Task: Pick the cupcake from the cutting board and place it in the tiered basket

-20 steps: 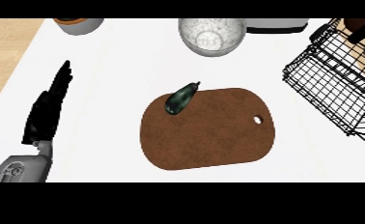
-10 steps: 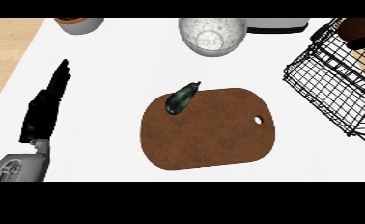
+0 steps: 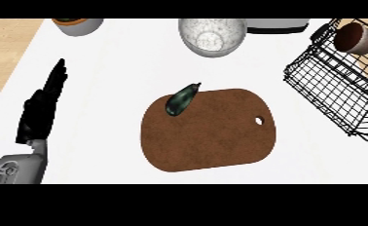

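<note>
A brown cutting board (image 3: 215,132) lies in the middle of the white counter. A dark green, elongated vegetable (image 3: 181,99) rests on its upper left edge; no cupcake shows on the board. At the right stands the black wire tiered basket (image 3: 323,88). A round brown, cupcake-like thing (image 3: 352,37) sits in the basket's top corner. My left hand (image 3: 42,108) rests open at the far left, fingers straight and pointing up, well apart from the board. The right hand is out of view.
A grey speckled bowl (image 3: 212,36) stands at the back centre, with a flat-sided grey box-like thing with a black base beside it. Another grey bowl (image 3: 78,25) sits at the back left. The counter's left edge meets a wooden floor (image 3: 14,49).
My left hand has edged very slightly to the left. Board, vegetable and basket have not moved.
</note>
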`<action>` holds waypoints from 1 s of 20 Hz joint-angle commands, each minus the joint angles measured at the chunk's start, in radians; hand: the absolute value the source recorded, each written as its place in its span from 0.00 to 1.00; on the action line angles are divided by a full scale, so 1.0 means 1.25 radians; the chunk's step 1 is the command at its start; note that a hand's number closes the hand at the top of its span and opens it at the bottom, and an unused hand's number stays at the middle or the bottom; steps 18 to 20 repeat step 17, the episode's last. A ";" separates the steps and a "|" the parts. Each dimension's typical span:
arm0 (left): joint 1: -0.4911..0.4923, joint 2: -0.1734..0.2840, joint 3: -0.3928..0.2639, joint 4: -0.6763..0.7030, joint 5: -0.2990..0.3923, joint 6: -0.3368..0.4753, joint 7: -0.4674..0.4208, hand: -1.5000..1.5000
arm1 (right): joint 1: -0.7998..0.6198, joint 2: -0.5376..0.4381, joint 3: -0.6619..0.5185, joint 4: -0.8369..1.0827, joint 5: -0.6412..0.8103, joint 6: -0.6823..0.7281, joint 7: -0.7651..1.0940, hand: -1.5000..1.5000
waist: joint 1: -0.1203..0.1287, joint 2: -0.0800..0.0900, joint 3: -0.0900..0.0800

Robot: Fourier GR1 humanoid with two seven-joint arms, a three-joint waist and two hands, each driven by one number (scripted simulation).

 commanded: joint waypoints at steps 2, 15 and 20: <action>0.008 -0.018 -0.008 -0.006 -0.009 0.005 0.012 0.50 | 0.109 0.000 -0.028 -0.228 0.012 0.050 0.135 0.00 | -0.014 -0.005 0.000; 0.030 -0.012 0.016 -0.030 -0.011 0.015 0.039 0.50 | 0.513 0.123 -0.233 -0.864 -0.184 0.221 0.173 0.00 | -0.049 -0.012 0.000; 0.081 -0.033 0.006 -0.023 -0.021 0.025 -0.029 0.50 | 0.605 0.184 -0.253 -0.976 -0.214 0.219 0.155 0.00 | -0.040 -0.009 0.000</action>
